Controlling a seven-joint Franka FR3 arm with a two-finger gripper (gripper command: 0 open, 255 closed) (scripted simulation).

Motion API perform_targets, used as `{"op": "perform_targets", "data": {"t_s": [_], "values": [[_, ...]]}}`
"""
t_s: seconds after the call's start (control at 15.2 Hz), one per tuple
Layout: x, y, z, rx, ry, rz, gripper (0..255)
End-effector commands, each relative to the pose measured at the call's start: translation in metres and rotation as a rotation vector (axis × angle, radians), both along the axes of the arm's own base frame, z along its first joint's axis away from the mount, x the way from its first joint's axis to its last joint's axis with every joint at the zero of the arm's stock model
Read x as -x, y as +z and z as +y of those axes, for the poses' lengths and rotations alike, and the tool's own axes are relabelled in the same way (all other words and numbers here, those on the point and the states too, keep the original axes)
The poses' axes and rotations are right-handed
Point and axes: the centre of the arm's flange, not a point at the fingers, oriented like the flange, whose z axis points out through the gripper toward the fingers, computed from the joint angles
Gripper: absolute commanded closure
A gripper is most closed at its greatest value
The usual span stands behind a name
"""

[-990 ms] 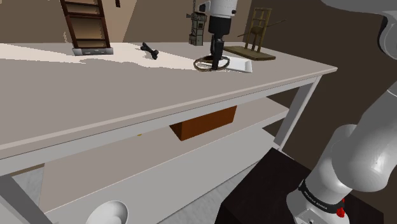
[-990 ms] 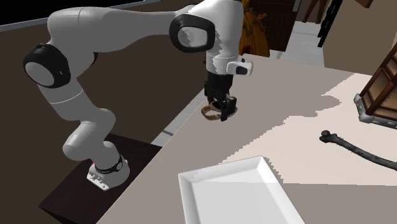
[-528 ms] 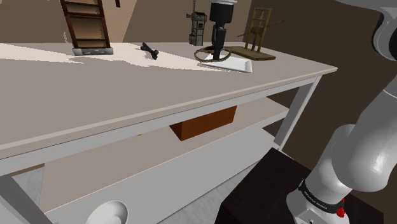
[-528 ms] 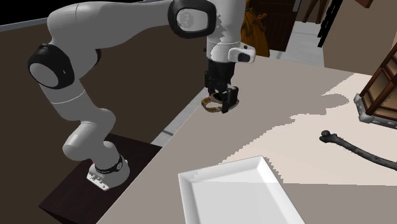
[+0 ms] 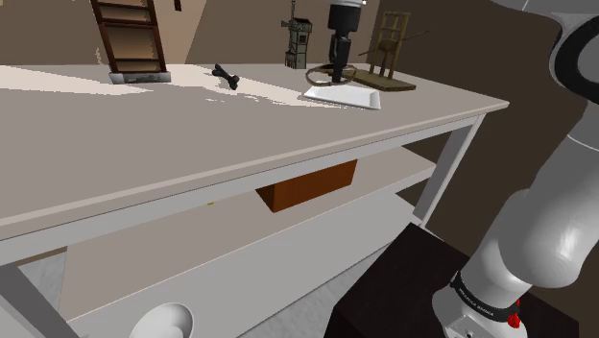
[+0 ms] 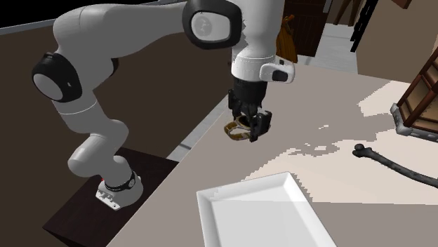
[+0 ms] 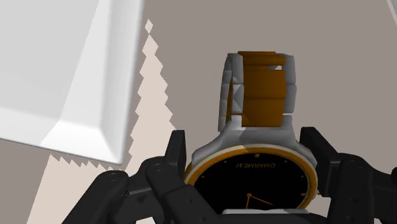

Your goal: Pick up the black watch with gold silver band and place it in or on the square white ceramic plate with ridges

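My black gripper point(image 7: 245, 184) is shut on the watch point(image 7: 254, 159), which has a black dial, a gold rim and a gold and silver link band. The fingers clasp its case from both sides. In the second exterior view the gripper point(image 6: 247, 126) holds the watch point(image 6: 236, 131) in the air above the pale table top point(image 6: 337, 161). The square white plate point(image 6: 263, 214) lies flat on the table near that view's bottom edge, apart from the gripper. From the shoulder view the watch point(image 5: 324, 73) hangs just above the plate point(image 5: 343, 95), held by the gripper point(image 5: 336, 67).
A black bone-shaped object point(image 6: 393, 165) lies on the table left of the plate in the shoulder view. A wooden ladder-like frame point(image 5: 132, 38) stands at the back, with a small tower model point(image 5: 297, 43) and a wooden stand point(image 5: 389, 58) behind the plate. A brown box point(image 5: 307, 184) sits on the shelf below.
The gripper has lifted the watch off the table top and carried it up and sideways toward the plate. The plate has not moved.
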Motion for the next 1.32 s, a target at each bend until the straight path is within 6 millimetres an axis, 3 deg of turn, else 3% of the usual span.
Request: {"op": "perform_targets", "data": {"t_s": [0.0,0.99,1.25], "values": [[-0.012,0.0,-0.026,0.0,0.001,-0.001,255],[-0.088,-0.001,-0.214,0.0,0.001,-0.001,255],[-0.088,-0.022,-0.214,0.0,0.001,-0.001,255]]}}
